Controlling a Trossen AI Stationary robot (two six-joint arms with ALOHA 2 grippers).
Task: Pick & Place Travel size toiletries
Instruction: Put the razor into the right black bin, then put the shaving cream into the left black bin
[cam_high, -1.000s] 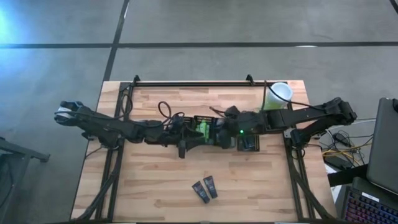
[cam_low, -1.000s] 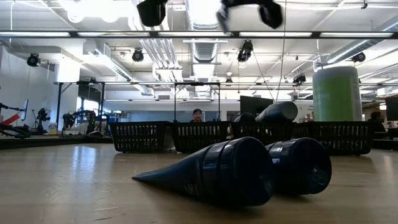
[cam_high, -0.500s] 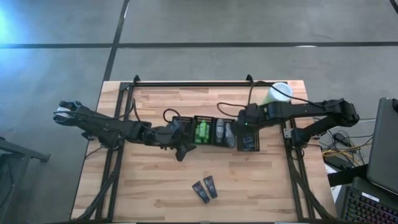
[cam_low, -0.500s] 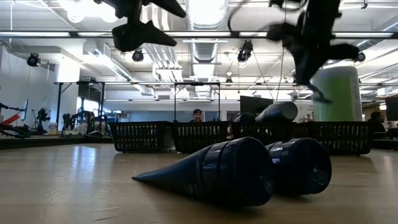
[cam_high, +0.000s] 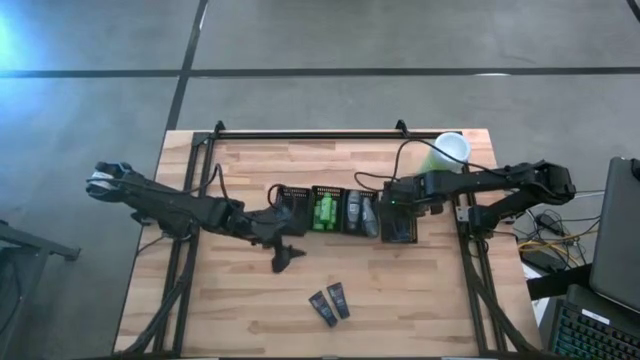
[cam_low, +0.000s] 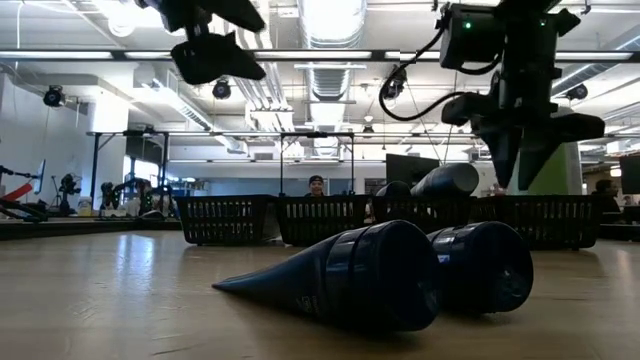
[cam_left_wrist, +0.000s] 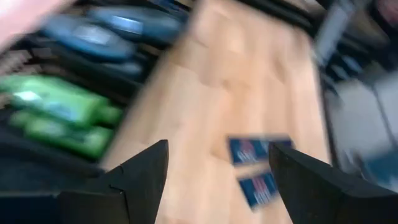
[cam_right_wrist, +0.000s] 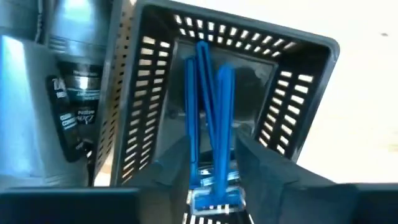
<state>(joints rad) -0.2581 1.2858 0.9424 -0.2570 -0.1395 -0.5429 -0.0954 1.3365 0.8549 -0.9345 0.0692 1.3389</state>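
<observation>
Two dark navy tubes (cam_high: 330, 303) lie side by side on the table near its near edge, large in the low view (cam_low: 380, 275). My left gripper (cam_high: 287, 258) hangs open above the table between the baskets and these tubes (cam_left_wrist: 255, 168). Green tubes (cam_high: 325, 212) and grey tubes (cam_high: 360, 212) lie in the middle baskets. My right gripper (cam_high: 398, 196) is open, pointing down over the rightmost basket (cam_high: 400, 232), where blue-handled razors (cam_right_wrist: 208, 112) lie on the basket floor.
A row of black mesh baskets (cam_high: 292, 198) stands across the middle of the table. The tall light-green canister with a white lid (cam_high: 447, 152) stands at the far right corner, behind my right gripper in the low view. Bare wood lies left and right of the navy tubes.
My left gripper has drawn back from the baskets toward the near edge and the two navy tubes. My right gripper has moved from the middle baskets toward the table's right, over the rightmost basket, and come down. The navy tubes have stayed where they were.
</observation>
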